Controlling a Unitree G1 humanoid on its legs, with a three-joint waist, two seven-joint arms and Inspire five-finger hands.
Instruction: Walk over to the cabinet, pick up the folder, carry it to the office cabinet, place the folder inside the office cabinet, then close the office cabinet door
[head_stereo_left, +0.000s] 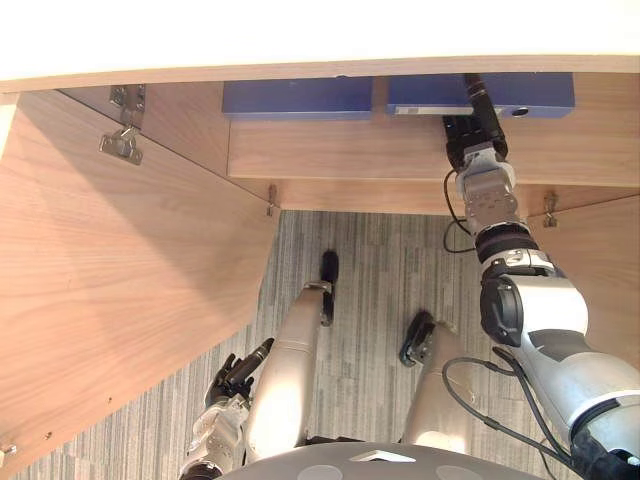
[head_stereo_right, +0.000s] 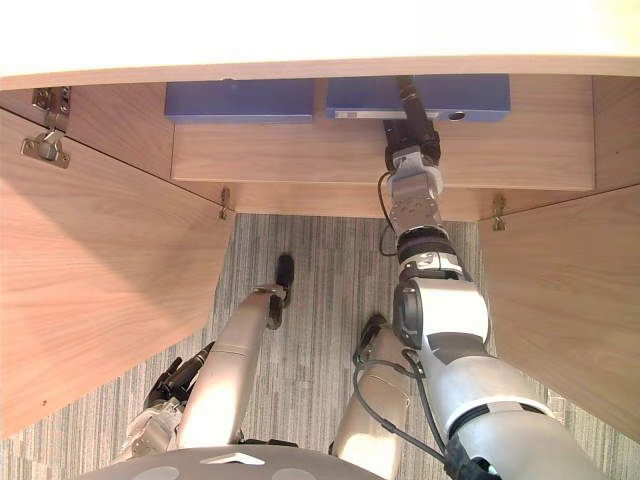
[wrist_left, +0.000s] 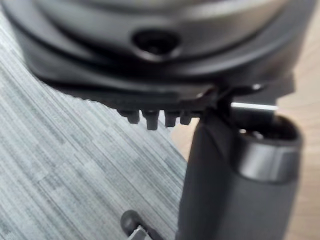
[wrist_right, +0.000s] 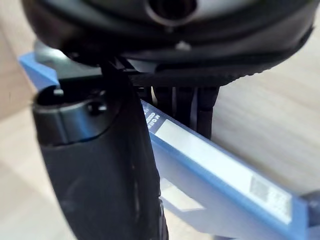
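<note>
Right hand: reached inside, thumb and fingers pinching the folder at its edge.
Folder: lay on the shelf, near a second folder.
Left hand: hung low, fingers relaxed, holding nothing.
Doors: both stood open.
Risk: if the hand drew back before it let go, the folder could slide off the shelf. A door swung too early would hit the arm.

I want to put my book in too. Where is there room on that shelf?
Free: the bare shelf strip in front of the left blue folder. The gap between the folders is narrow. Crowded: the right blue folder, where the right hand grips it.
</note>
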